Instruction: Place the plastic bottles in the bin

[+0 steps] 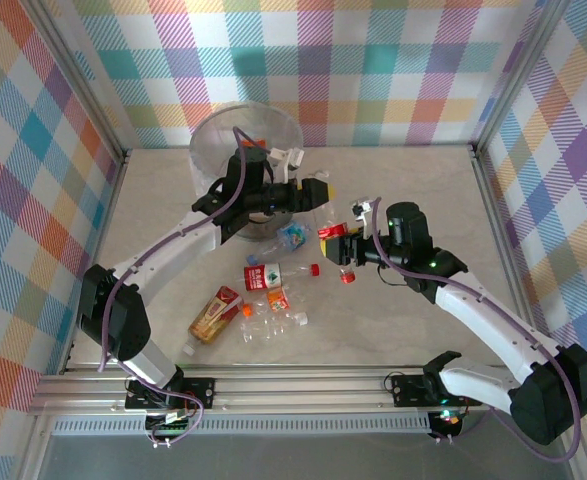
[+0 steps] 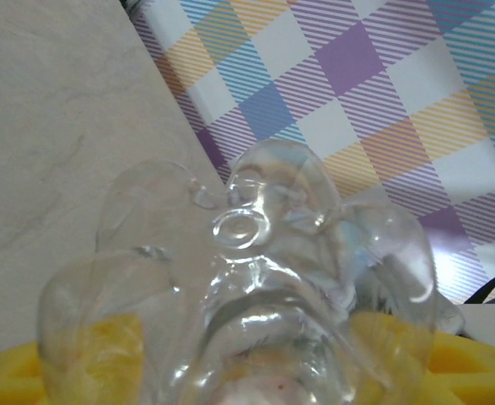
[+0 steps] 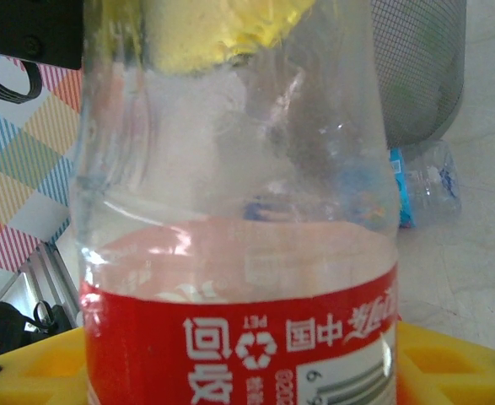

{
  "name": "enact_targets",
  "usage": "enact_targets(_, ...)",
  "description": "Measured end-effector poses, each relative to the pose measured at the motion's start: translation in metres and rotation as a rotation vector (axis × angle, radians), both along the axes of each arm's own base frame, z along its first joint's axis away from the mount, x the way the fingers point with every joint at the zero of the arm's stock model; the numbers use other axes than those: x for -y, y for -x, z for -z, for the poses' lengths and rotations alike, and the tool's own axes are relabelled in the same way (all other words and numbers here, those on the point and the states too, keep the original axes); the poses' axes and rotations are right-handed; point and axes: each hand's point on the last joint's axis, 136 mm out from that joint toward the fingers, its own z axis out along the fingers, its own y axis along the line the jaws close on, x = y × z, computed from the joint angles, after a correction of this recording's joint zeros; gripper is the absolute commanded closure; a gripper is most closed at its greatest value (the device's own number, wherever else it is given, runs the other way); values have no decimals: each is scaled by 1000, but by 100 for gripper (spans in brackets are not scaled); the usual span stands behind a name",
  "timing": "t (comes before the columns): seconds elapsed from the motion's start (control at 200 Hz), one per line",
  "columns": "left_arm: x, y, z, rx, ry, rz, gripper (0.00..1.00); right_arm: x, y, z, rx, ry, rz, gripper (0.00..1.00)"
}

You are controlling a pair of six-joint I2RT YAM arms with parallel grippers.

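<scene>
Red-labelled bottle [image 3: 239, 337] sits closest to the right wrist lens. It is clear plastic with a red band of white characters that read upside down. The right gripper [image 3: 247, 371] grasps it, with 2 yellow fingers [image 3: 458, 354] pressed to its sides. From above, this bottle [image 1: 333, 234] and the right gripper [image 1: 345, 250] are at mid-table.

The left gripper [image 2: 255, 371] is closing on the same red-labelled bottle [image 2: 255, 253]. No label is visible in the left wrist view and its lobed base faces outward. Yellow pads [image 2: 104, 354] show through the plastic on both sides. From above, the left gripper [image 1: 313, 195] is just beside the bin [image 1: 213, 125], at its right rim.

The bin is round and grey, with a crinkly clear liner. An orange item [image 1: 258, 143] shows inside; I cannot tell what it is. The bin's mesh wall [image 3: 420, 67] is also seen in the right wrist view.

Loose on the table [image 1: 423, 180]:
- 1 blue-labelled bottle [image 1: 293, 235], near the bin
- 1 white-and-red-labelled bottle [image 1: 271, 276]
- 1 brown bottle [image 1: 215, 312]
- crushed clear bottles [image 1: 273, 325]
</scene>
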Motion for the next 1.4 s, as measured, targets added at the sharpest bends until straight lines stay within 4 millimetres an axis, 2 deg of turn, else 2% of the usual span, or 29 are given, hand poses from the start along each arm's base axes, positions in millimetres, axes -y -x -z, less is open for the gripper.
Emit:
enact_targets(0.175, 0, 0, -1, 3, 0, 2, 49, 0, 0, 0, 0, 0, 0, 35)
enact_targets(0.26, 0, 1, -3, 9, -2, 6, 52, 0, 1, -1, 1, -3, 0, 26)
enact_targets(0.43, -1, 0, -14, 41, -26, 4, 51, 3, 8, -5, 11, -13, -8, 11)
enact_targets(0.615, -9, -3, -38, 109, -85, -19, 50, 9, 20, -22, 43, -37, -10, 3)
enact_targets(0.795, -25, -7, -80, 221, -137, -58, 49, 16, 34, -42, 87, -71, -10, 0)
enact_targets(0.925, -47, -14, -115, 307, -167, -114, 48, 21, 41, -53, 107, -89, -6, 0)
enact_targets(1.15, -105, -23, -193, 467, -184, -271, 47, 34, 45, -79, 181, -120, 55, 0)
enact_targets(1.215, -119, -25, -210, 514, -199, -316, 47, 39, 45, -85, 203, -121, 79, 0)
enact_targets(1.3, -136, -28, -222, 561, -239, -377, 47, 42, 44, -87, 218, -120, 98, 0)
enact_targets(1.405, -156, -37, -222, 599, -327, -454, 47, 42, 44, -91, 239, -121, 94, 0)
